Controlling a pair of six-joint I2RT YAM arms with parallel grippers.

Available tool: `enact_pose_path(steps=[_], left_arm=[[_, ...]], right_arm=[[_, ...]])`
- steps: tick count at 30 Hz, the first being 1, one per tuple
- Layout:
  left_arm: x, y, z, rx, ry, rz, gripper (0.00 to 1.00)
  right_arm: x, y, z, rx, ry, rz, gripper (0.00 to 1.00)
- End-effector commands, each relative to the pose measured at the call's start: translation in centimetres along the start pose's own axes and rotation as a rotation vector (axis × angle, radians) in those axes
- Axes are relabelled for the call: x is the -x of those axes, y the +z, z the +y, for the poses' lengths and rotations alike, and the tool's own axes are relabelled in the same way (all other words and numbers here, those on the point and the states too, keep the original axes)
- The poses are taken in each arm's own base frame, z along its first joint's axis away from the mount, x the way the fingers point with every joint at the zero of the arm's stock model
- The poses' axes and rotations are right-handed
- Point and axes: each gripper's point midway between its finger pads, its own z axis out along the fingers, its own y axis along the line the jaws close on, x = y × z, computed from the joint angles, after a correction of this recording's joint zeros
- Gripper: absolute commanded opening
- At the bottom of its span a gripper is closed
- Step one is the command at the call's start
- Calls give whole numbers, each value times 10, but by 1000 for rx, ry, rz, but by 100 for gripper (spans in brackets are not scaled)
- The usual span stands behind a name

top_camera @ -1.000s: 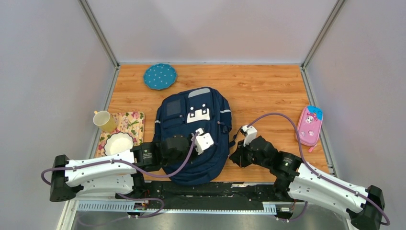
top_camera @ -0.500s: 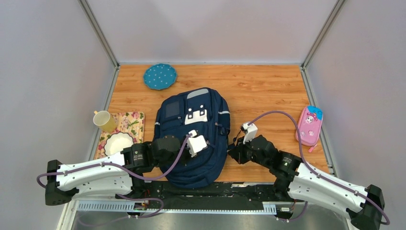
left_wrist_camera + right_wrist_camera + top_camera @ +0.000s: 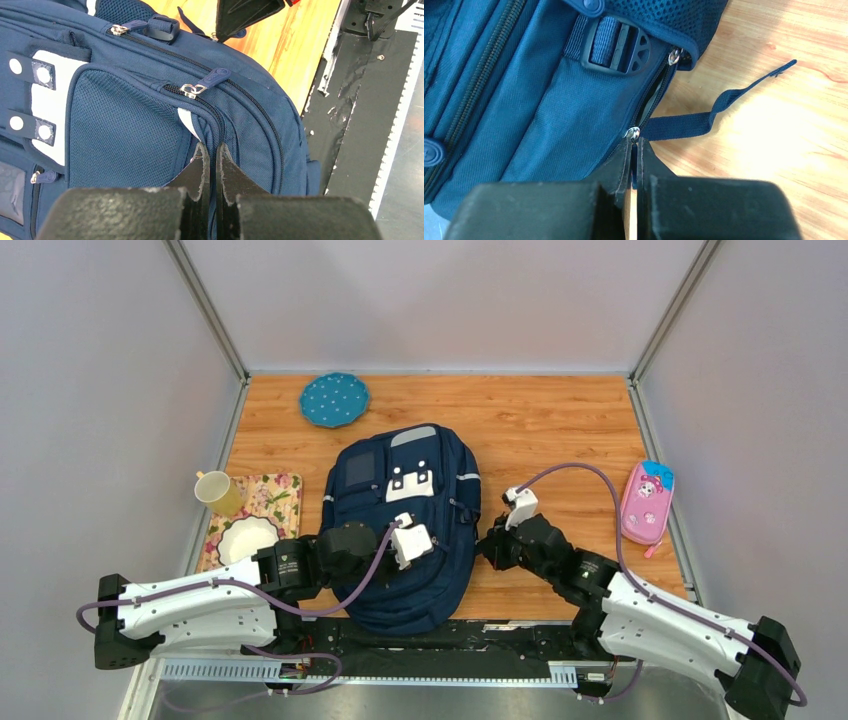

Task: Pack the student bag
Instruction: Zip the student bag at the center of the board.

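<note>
Since closing in on the right flank of the student bag [image 3: 445, 540], now sits hard against it with the right pincer [image 3: 634, 145], fingers together and, judging by the wrist view, clamped on the side zip pull [image 3: 632, 133] at the near end of a side-pocket zip still gaping a little, with grey lining showing. Points, most likely, to closing that pocket as the step in hand, with packing proper not yet begun: nothing seen going in, and the pink pencil case [image 3: 645, 502] at the right edge of the overhead frame well apart from both arms. Finds the bag itself flat on the worktop [image 3: 560, 430] at frame centre, top end toward the back wall, front pockets up. Compared with a second ago: right wrist further up in the overhead frame, gone from the bag's lower right to further up its side by the loose strap; left arm drawn back toward the lower left, then steady over the last half-second. Keeps the left pincer [image 3: 210, 155] over the lower front of the bag, fingers together, tips pressed to the fabric beside a zip track just below the front pocket zip pull [image 3: 200, 87]; cannot tell whether a fold is nipped between them. Shows no clear shift of the bag between frames. Calls next for a steady pull along the zip line with the left side pinning the bag down; otherwise risks dragging the whole bag.
</note>
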Motion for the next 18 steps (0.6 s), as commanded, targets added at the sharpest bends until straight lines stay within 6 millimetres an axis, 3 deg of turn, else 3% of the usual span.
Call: enact_pose_path(steps=[1, 18], left_arm=[[42, -14, -12, -82, 4, -138, 0], [35, -18, -6, -45, -14, -144, 0]], right_arm=[[46, 5, 2, -24, 35, -155, 0], [60, 34, -20, -120, 166, -149, 0]])
